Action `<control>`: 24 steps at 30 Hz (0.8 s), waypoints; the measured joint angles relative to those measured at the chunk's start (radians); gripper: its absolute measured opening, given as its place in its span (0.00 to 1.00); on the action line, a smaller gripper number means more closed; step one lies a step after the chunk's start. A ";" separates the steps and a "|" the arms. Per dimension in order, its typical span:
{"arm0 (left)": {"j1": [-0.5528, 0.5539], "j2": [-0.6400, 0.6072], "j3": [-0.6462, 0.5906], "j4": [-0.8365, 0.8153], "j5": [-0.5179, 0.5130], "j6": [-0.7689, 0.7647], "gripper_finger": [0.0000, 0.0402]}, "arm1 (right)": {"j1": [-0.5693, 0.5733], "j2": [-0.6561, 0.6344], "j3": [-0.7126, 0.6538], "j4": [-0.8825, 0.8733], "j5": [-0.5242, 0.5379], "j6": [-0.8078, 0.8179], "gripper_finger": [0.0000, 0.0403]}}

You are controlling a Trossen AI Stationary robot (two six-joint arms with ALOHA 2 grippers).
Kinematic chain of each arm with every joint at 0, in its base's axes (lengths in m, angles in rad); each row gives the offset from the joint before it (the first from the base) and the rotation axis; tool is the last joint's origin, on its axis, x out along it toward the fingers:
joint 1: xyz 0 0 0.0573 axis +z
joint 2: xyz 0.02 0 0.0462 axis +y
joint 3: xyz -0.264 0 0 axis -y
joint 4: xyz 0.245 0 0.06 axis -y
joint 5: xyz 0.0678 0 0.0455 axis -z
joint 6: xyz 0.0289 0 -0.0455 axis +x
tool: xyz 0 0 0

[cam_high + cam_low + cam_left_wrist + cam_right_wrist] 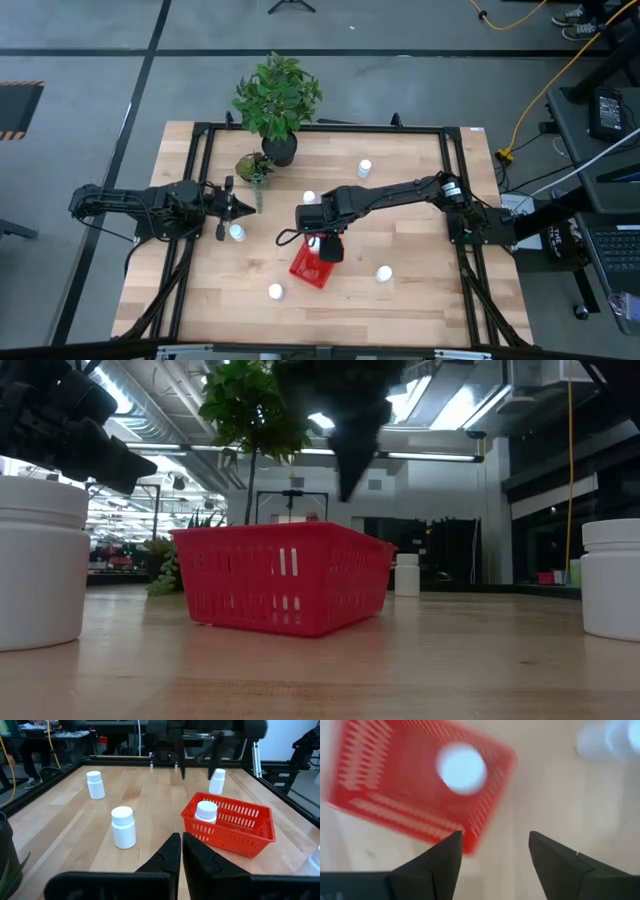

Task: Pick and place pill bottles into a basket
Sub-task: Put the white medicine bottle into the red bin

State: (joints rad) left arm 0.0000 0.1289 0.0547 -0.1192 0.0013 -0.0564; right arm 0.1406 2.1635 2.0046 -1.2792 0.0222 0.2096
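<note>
Hovering: right end effector (492,851) wide, empty, over basket (385,795) | left end effector (178,851) closed, empty | bottle (461,768) unlabelled

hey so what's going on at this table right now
A two-armed robot is collecting pill bottles into a red basket. One bottle already stands in the basket. The right gripper hovers open just above it, holding nothing. The left gripper is shut and empty near the table's left side. Five bottles stand loose on the table.

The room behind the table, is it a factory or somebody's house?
Probably a workshop or robot lab, not a house: bare ceiling ducts and strip lights overhead, a taped concrete floor, and a yellow cable running to equipment beside the table.
</note>
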 joint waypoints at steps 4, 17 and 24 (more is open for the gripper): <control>0.000 0.000 -0.001 0.005 0.001 -0.049 0.03 | 0.019 0.000 -0.001 -0.124 0.141 0.044 0.57; 0.000 0.000 0.104 0.072 0.235 -0.165 0.02 | 0.177 -0.283 -0.002 -0.045 0.449 0.029 0.57; -0.007 0.026 0.224 0.080 0.325 -0.182 0.00 | 0.304 -0.621 -0.193 0.118 0.603 0.065 0.57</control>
State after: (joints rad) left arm -0.0070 0.1549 0.2784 -0.0391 0.3264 -0.2383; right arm 0.4447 1.5424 1.8112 -1.1610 0.6257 0.2749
